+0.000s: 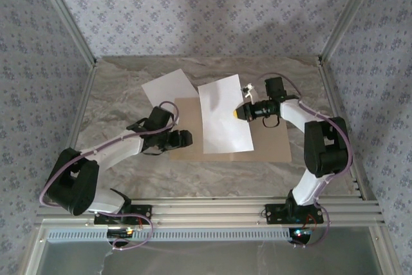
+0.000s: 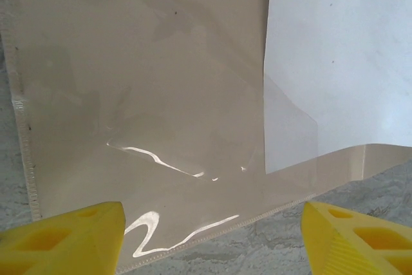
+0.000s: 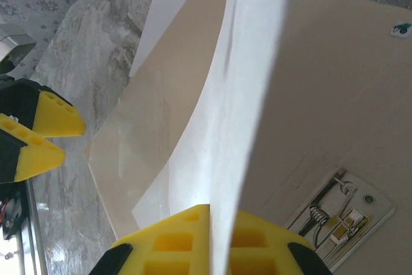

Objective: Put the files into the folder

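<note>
Bright, even light leaves soft shadows on the table [image 1: 219, 178]. White glare streaks the folder [image 2: 148, 94]; the close sheet [image 3: 251, 94] looks blurred.

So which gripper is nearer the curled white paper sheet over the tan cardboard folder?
Right. The right gripper clamps the sheet by one edge; the left gripper hangs open off the opposite edge.

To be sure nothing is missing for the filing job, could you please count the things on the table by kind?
Sheets: 2
Folder: 1
Total: 3
</note>
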Motion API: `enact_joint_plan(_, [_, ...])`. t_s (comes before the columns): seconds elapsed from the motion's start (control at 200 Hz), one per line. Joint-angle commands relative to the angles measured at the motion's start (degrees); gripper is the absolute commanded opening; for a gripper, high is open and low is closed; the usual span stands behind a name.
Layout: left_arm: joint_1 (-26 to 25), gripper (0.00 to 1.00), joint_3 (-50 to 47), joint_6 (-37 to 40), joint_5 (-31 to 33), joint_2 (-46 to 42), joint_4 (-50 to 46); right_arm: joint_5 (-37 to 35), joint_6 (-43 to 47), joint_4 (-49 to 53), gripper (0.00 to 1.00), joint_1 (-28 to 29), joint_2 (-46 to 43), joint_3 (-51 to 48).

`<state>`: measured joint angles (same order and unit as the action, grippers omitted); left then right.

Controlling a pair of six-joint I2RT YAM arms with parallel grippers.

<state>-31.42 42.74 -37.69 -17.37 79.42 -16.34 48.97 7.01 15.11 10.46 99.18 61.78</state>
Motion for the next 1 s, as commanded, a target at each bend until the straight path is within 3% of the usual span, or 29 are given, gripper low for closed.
enact_joint_plan(0.0, [0.49, 0.73, -0.51, 0.54, 0.05, -1.17, -0.62, 2.71, -0.93, -1.32, 0.0, -0.27, 1.49, -0.09])
enact_joint_plan(0.395, [0.56, 0.72, -0.16, 0.5, -0.39, -0.27, -0.69, 6.88, -2.73, -0.39, 0.0, -0.41, 5.97, 2.21])
enact_joint_plan(0.999, [0.56, 0.71, -0.69, 0.26, -0.62, -0.24, -0.71, 6.49, -10.36, -10.85, 0.0, 0.23, 9.01, 0.35])
